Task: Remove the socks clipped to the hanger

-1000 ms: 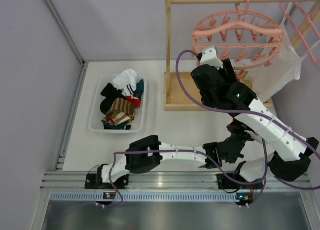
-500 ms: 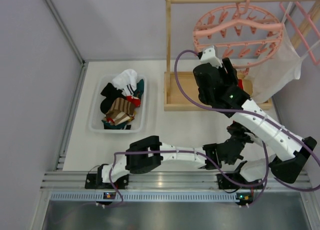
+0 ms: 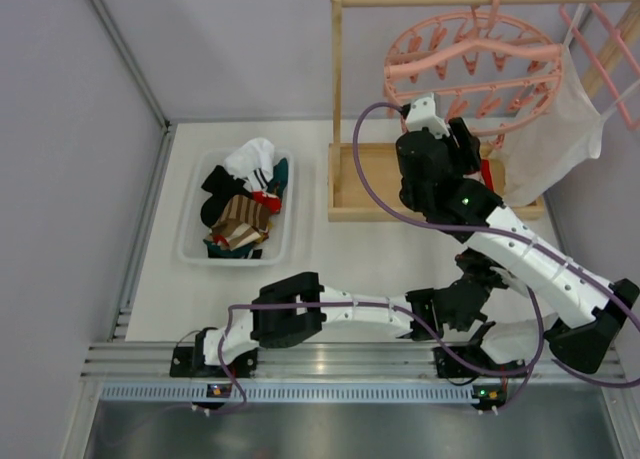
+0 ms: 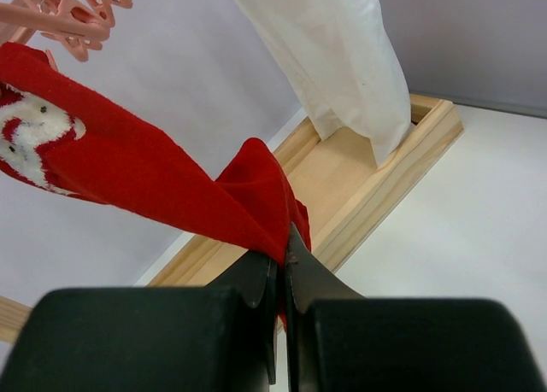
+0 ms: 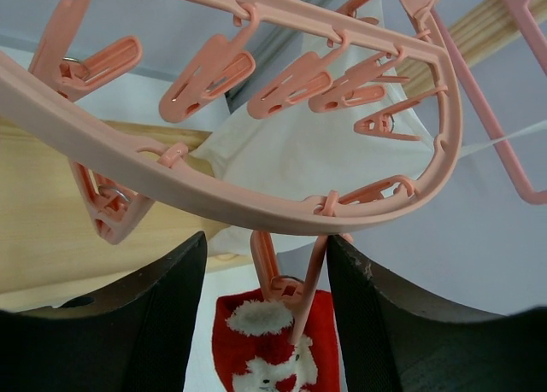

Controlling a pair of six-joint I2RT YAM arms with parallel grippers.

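Note:
A red sock with a white pattern (image 4: 128,166) hangs from one pink clip (image 5: 295,281) of the round pink hanger (image 5: 256,206). My left gripper (image 4: 283,254) is shut on the sock's lower end, and the sock runs taut up to the clip. My right gripper (image 5: 267,245) is open and straddles that clip, its right finger (image 5: 376,315) against the clip's lever. The sock's white pattern (image 5: 256,317) sits just under the clip. From above, the hanger (image 3: 475,64) hangs on the wooden rail and a strip of the red sock (image 3: 487,171) shows beside the right arm.
A clear bin (image 3: 190,241) on the left holds several loose socks (image 3: 242,219). The wooden stand's base (image 4: 376,183) lies under the hanger, its post (image 3: 337,99) to the left. A large white cloth (image 4: 333,59) and a straight pink rack (image 3: 600,34) hang to the right.
My right arm has shifted slightly right under the hanger, and its jaws have narrowed a little. The hanger has swung a bit. The left arm has not moved.

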